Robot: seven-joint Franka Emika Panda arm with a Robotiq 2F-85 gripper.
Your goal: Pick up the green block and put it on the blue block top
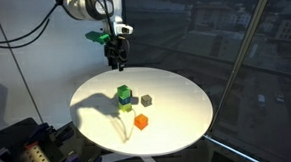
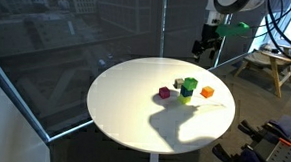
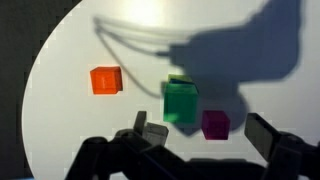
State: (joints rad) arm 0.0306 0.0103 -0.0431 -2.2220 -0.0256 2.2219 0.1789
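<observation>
Wrist view soft throughout; gripper fingers (image 3: pixel 150 128) cut by bottom edge, yellow-green cube (image 3: pixel 180 77) mostly hidden behind green block (image 3: pixel 181 101), and whatever sits beneath green block small but looks blue in both exterior views.

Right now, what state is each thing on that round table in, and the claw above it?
gripper: open, empty, raised above the blocks.
green block: free of the gripper, seemingly sitting atop a darker block.
blue block: mostly hidden, seemingly under the green block.
yellow-green block: resting on the table, close to the green one.
gray block: resting on the table.
orange block: resting on the table, apart.
purple block: resting on the table.
</observation>
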